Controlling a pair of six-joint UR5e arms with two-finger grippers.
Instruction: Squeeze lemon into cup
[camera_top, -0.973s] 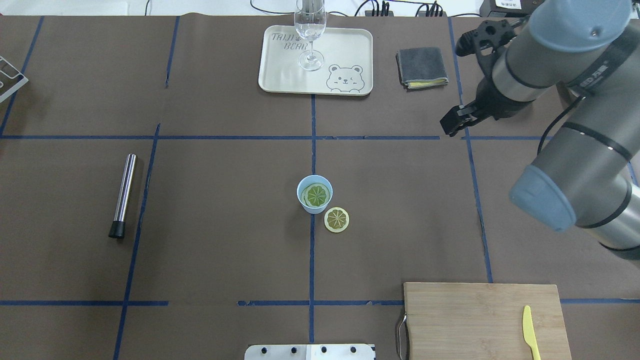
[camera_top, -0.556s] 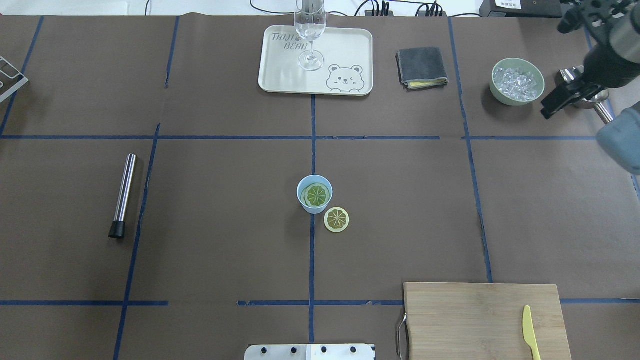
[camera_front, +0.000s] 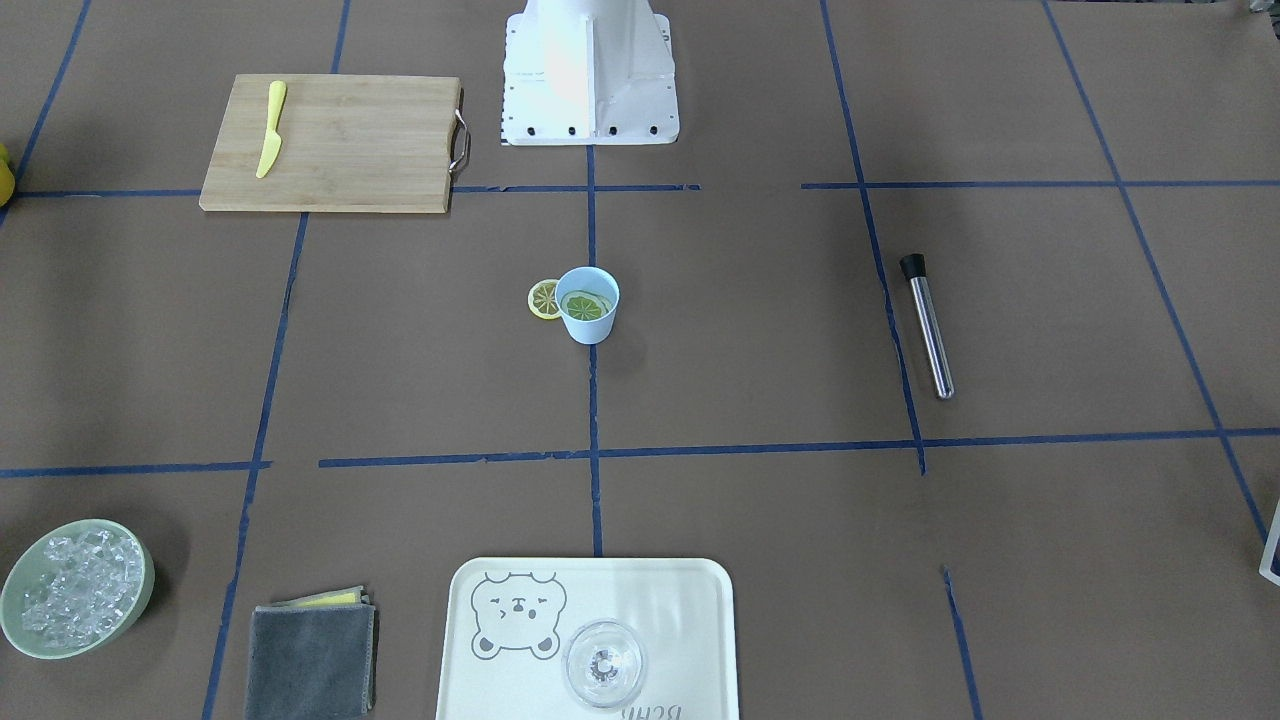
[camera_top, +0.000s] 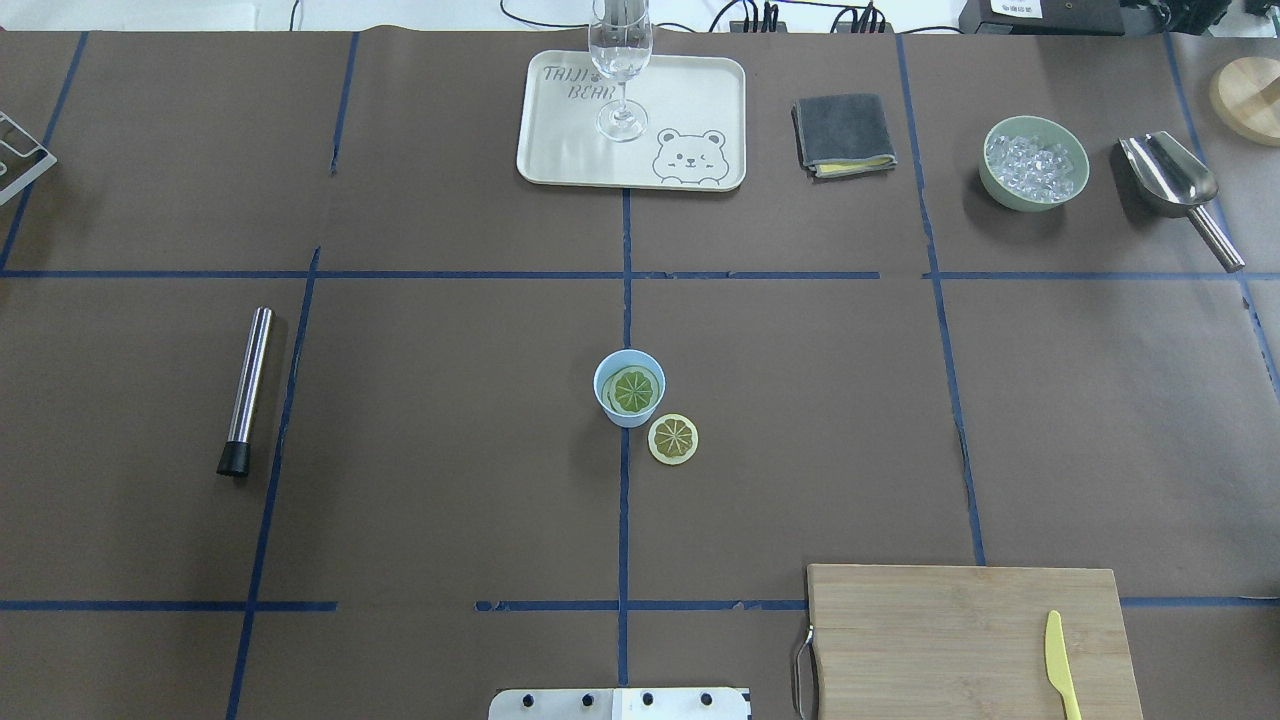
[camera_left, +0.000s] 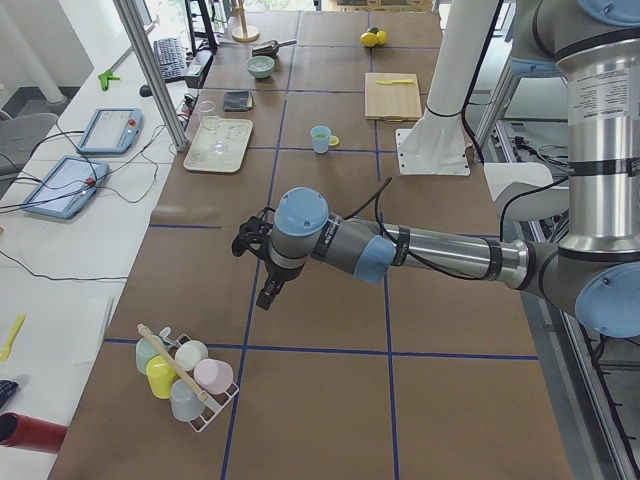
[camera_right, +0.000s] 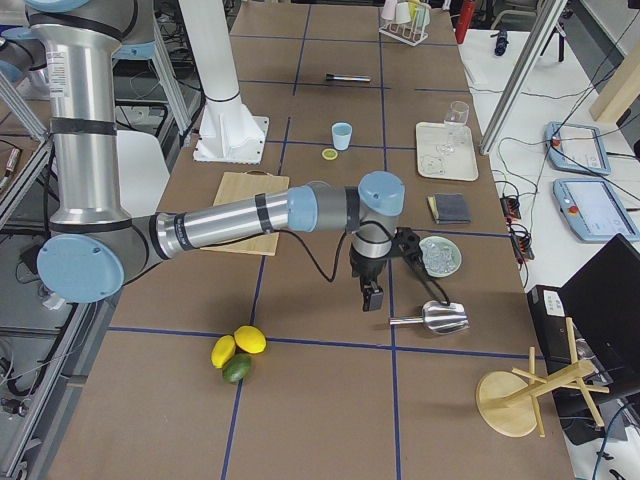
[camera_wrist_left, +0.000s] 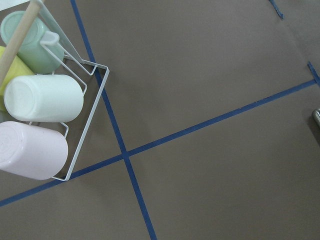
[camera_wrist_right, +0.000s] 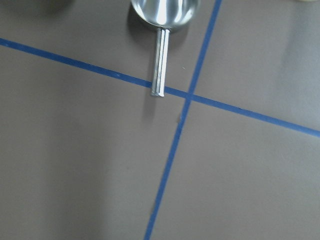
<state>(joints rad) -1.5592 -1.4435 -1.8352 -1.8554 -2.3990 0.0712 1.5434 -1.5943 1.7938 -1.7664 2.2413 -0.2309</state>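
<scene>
The light-blue cup (camera_top: 603, 402) stands upright at the table's middle, with lemon slices (camera_top: 634, 390) lying inside it. Another lemon slice (camera_top: 673, 439) lies flat on the paper just beside the cup, on the robot's side; the front view shows it (camera_front: 544, 299) next to the cup (camera_front: 588, 326). My left gripper (camera_left: 267, 297) hangs over the table's left end, far from the cup. My right gripper (camera_right: 372, 297) hangs over the right end, near the scoop. Both show only in side views, so I cannot tell whether they are open or shut.
A tray (camera_top: 690, 100) with a stemmed glass (camera_top: 621, 60), a grey cloth (camera_top: 844, 134), a green bowl (camera_top: 986, 182) of ice and a metal scoop (camera_top: 1168, 172) line the far edge. A cutting board (camera_top: 950, 630) with a yellow knife (camera_top: 1060, 665) lies near right, a steel rod (camera_top: 247, 385) left.
The right arm has swung rightward out of the overhead view, uncovering the ice bowl and the scoop. The cup and the lemon slices have not moved.
</scene>
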